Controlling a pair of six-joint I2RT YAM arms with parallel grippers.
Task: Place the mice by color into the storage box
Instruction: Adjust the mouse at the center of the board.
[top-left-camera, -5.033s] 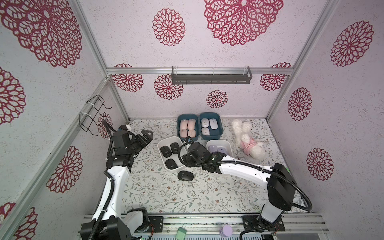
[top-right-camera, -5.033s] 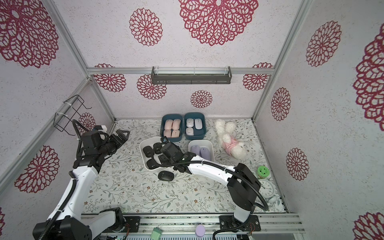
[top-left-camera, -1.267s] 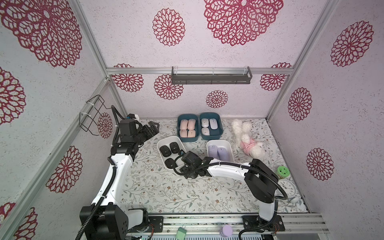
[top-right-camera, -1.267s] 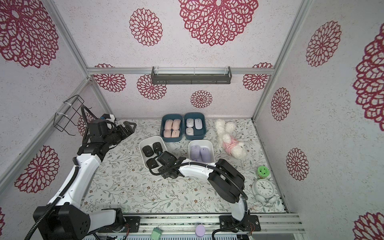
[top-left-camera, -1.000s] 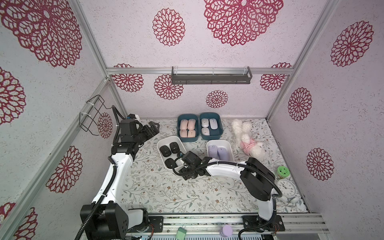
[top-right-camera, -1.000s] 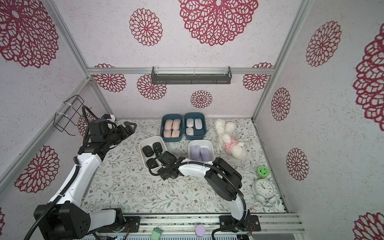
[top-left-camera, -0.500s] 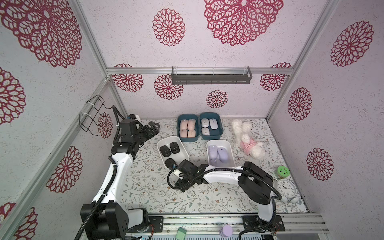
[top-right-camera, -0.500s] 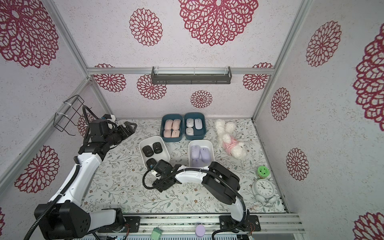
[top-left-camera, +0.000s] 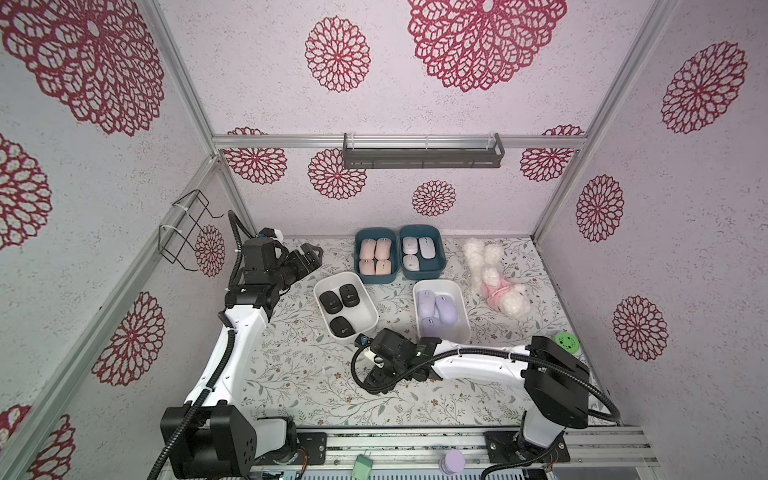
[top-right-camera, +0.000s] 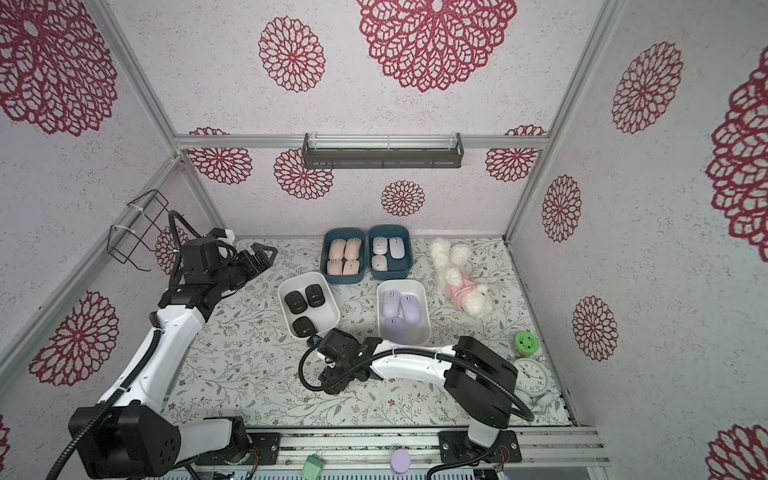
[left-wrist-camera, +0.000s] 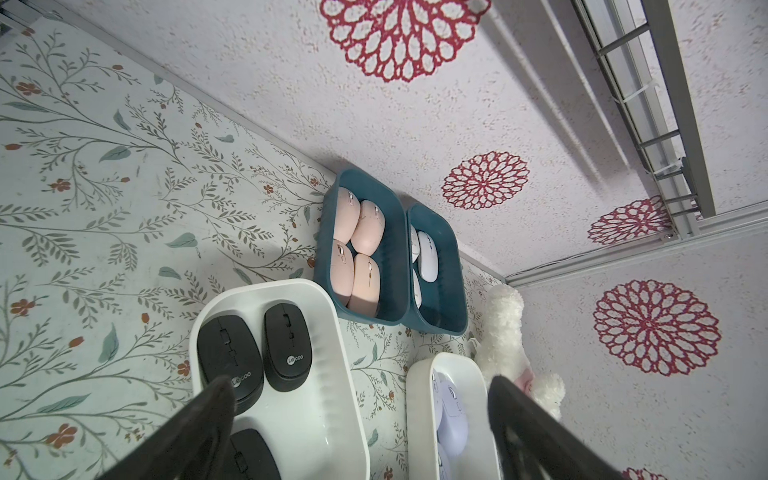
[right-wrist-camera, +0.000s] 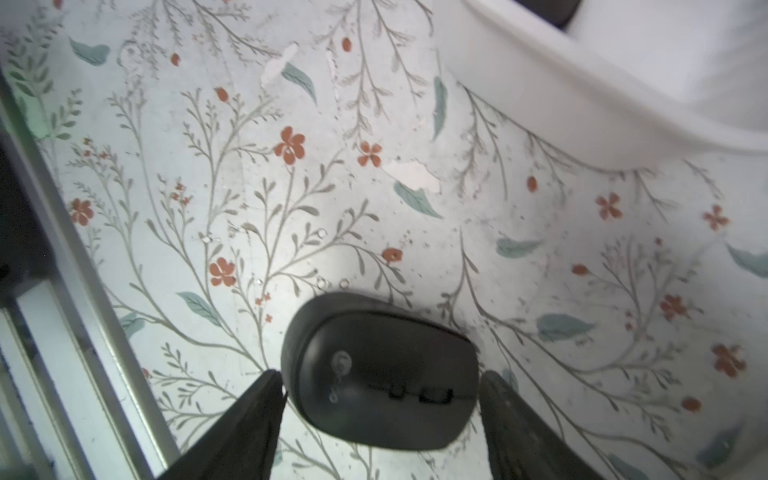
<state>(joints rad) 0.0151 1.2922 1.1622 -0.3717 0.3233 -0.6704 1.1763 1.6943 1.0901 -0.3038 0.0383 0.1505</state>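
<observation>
pale floral tabletop (top-left-camera: 291, 374), speckled walls (top-left-camera: 415, 104); by the white bin (top-left-camera: 363, 309) my right gripper (right-wrist-camera: 380, 374) flanks an oval mouse (right-wrist-camera: 374, 345), grip unclear; left gripper (left-wrist-camera: 359, 386) gapes.

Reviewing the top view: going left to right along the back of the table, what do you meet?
Left end effector, open → teal bin of pink mice → teal bin of white mice → plush toy.
</observation>
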